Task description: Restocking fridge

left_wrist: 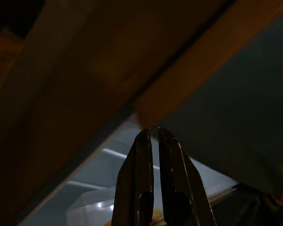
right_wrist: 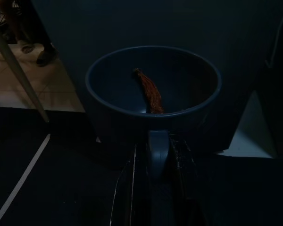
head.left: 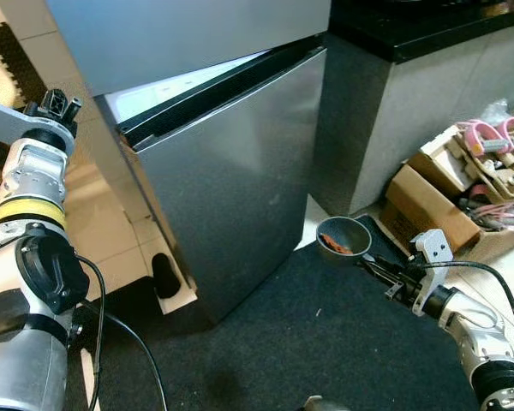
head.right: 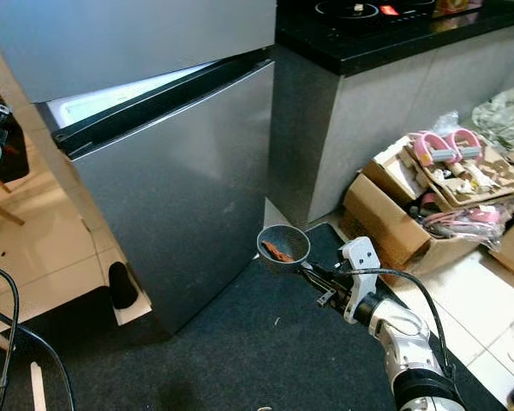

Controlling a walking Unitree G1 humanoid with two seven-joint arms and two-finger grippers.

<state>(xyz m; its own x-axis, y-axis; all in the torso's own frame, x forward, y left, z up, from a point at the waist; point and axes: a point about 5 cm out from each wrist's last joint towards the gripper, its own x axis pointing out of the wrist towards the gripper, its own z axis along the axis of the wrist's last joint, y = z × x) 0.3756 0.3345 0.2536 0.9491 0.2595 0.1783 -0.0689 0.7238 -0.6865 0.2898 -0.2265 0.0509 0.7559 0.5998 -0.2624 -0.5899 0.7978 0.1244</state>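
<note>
Leftmost, the left gripper [left_wrist: 153,134] points at the grey steel fridge [head.left: 231,171], fingers slightly apart, holding nothing. Centrally, the fridge's lower door stands slightly ajar. Rightward, the right gripper [right_wrist: 158,150] is clamped on the handle of a small dark round pan [head.right: 283,246] holding a reddish-orange strip [right_wrist: 150,92], near cardboard boxes [head.right: 411,205].
</note>
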